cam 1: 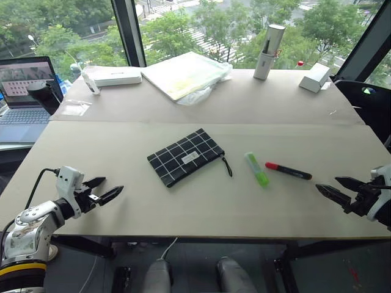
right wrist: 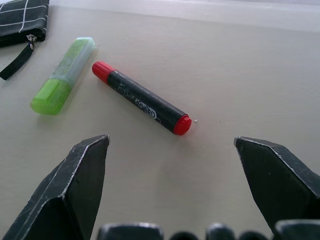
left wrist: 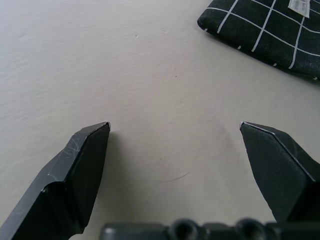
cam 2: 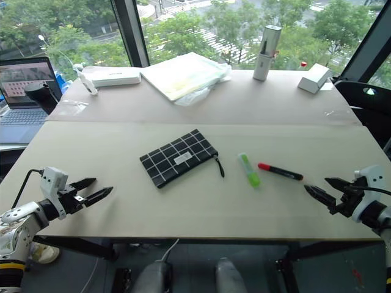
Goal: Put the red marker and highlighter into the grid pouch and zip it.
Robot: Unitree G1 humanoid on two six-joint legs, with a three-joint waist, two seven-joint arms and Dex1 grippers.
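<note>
Lower corners: left gripper [cam 1: 107, 188] and right gripper [cam 1: 335, 188], both spread wide, holding nothing. Centre frame: red marker [cam 1: 288, 171] and highlighter [cam 1: 256, 168] lie on the table [cam 1: 122, 146], outside the closed grid pouch [cam 1: 185, 156] to their left.

Silver-white arms w/ black cable, black pointed tool [cam 1: 102, 188] fingers
</note>
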